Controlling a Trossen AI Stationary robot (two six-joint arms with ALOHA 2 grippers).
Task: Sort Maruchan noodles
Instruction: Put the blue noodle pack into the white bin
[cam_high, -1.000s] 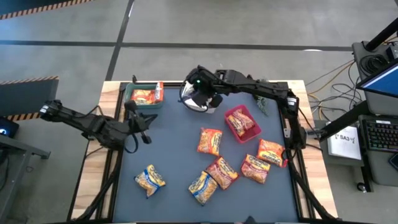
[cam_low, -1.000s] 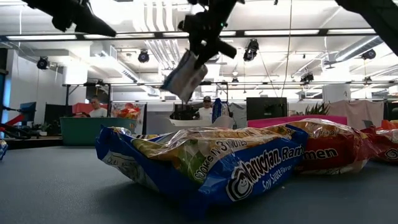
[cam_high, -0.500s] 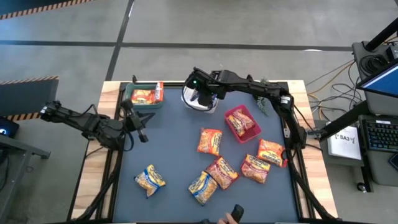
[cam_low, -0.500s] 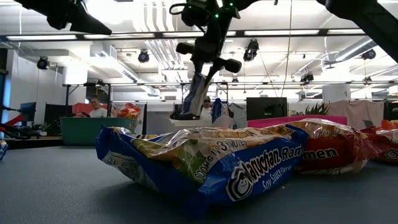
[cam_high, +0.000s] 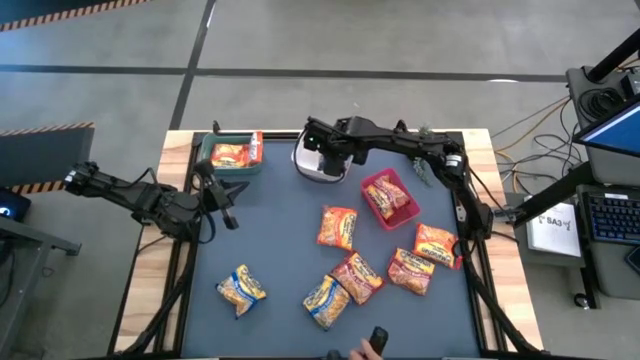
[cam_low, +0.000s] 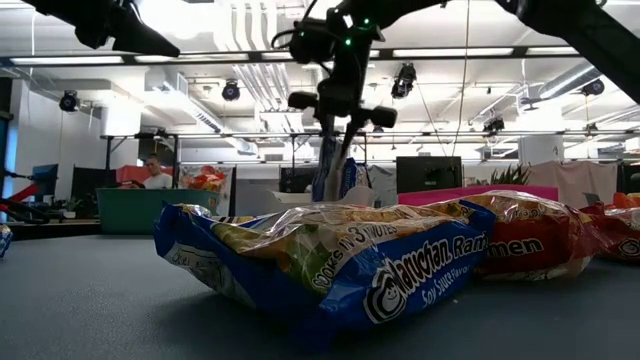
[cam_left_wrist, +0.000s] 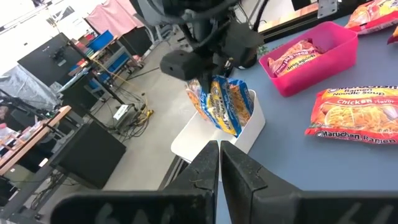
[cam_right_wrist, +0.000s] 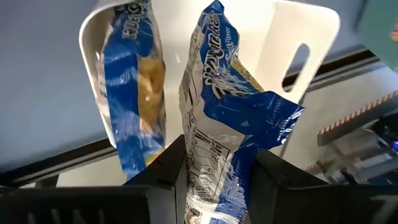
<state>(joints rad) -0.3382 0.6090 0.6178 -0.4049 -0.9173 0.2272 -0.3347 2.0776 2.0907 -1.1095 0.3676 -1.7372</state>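
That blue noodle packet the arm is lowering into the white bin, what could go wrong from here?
1. The right gripper holds the blue packet on edge over the white bin, which already holds another blue packet. It might lean on that one and tip over the rim.
2. The bin sits at the table's far edge, so a nudge could push it off.
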